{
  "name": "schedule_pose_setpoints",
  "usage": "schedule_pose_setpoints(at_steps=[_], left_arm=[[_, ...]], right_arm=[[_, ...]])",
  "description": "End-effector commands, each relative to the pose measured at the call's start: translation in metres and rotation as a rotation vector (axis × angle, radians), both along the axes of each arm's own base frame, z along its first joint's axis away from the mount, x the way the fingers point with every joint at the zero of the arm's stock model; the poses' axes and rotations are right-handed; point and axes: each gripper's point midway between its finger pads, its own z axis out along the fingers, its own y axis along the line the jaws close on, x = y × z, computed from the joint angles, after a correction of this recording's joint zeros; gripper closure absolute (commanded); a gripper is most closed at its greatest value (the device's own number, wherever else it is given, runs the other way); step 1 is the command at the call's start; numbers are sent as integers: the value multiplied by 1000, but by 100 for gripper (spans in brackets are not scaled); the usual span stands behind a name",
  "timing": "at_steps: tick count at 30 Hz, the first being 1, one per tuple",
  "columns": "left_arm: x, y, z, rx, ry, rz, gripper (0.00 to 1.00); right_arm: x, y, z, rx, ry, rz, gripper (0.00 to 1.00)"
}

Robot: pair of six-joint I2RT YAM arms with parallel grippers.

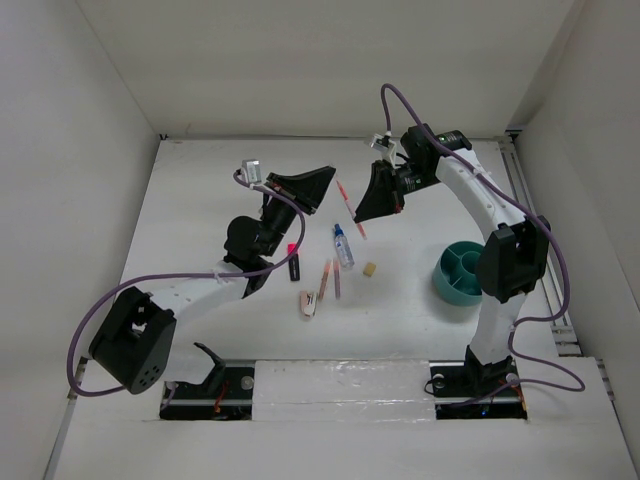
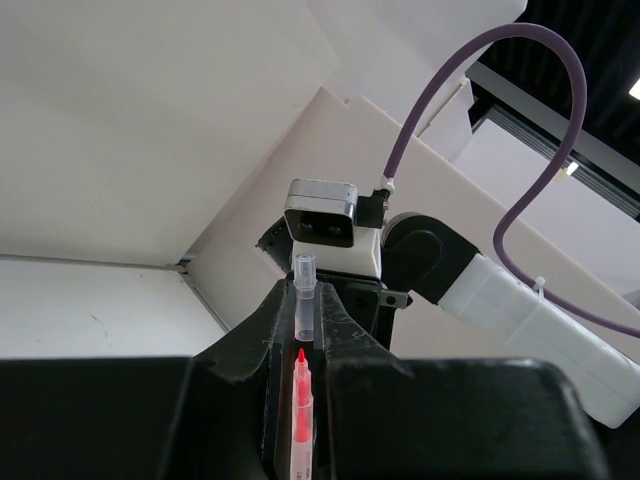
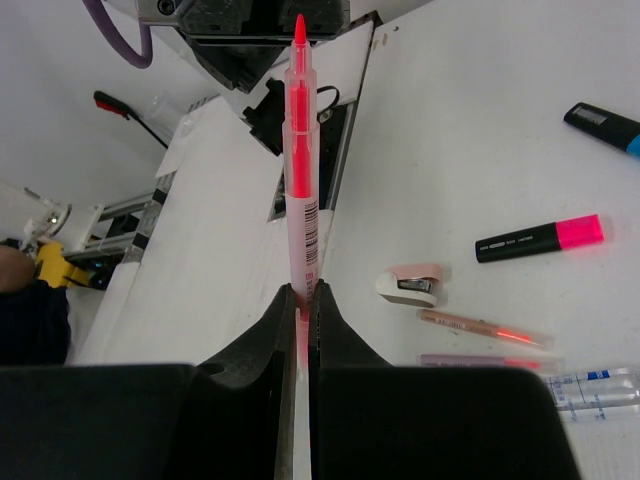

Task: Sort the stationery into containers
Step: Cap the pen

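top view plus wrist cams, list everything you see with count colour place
loose pens: 2, pink-orange, table centre beside stapler
held pens: 1, pink, in right gripper
highlighters: 2, black with pink and blue caps, by left arm
bottle: 1, clear, blue cap, centre
eraser: 1, tan, right of bottle
stapler: 1, pinkish, nearest the bases
organiser cup: 1, teal, by right arm
left gripper: 1, black, shut on clear pen cap
right gripper: 1, black, shut on pen
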Motion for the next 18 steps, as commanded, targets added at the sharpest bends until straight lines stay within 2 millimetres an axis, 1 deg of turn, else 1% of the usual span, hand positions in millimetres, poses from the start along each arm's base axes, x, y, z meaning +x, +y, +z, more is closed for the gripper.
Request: schedule_pose_setpoints(at_steps=[1,2,5,7,12,13,14,16,17,18], left_arm=[[-15,10,45,-79,-115,-1,100],[-15,10,41,-74,-108,-1,100],[-15,10,41,-74,-108,-1,100],[-15,7,35,-64,-104,-9,100],[-14,2,30,-56,-98,-31,100],[-15,3,32,-62,-105,-31,100],[-15,3,28,-56,-98,-31,100],[-15,3,28,-62,-93,-36,100],[-15,3,24,-57,-86,-36,100],[-15,3,24,-57,-86,-36,100]], right_arm=[[-1,1,11,45,-5,7,100],[-1,1,11,45,-5,7,100],[-1,1,11,45,-5,7,100],[-1,1,11,45,-5,7,100],[-1,1,13,48,-14,7,100],[-1,1,13,48,-14,7,100],[-1,1,13,48,-14,7,100],[-1,1,13,48,-14,7,100],[-1,1,13,48,-14,7,100],[-1,1,13,48,-14,7,100]])
